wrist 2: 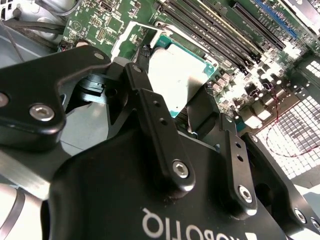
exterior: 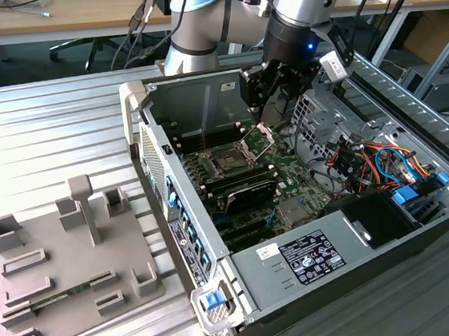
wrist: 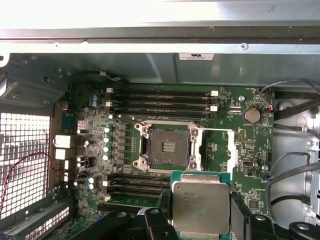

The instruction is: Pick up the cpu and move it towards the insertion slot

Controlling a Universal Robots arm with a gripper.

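The cpu [wrist: 201,204], a flat square chip with a pale metal top and green rim, sits between the black fingers [wrist: 239,207] of my gripper [wrist: 200,200], which is shut on its two opposite edges. In the second wrist view the cpu [wrist 2: 175,75] shows beyond the gripper [wrist 2: 172,82]. The insertion slot [wrist: 167,146] has a dark centre and silver frame, with its bracket [wrist: 220,150] swung open beside it. The chip hangs above the board, a little to one side of the slot. In the exterior view my gripper [exterior: 272,99] hovers inside the open computer case, behind and to the right of the insertion slot [exterior: 228,161].
Long black memory slots [wrist: 160,100] flank the socket on both sides. The case walls [exterior: 193,99] surround the board, and coloured cables [exterior: 368,161] lie toward the exterior view's right. A grey holder tray [exterior: 66,265] sits on the table at the exterior view's left.
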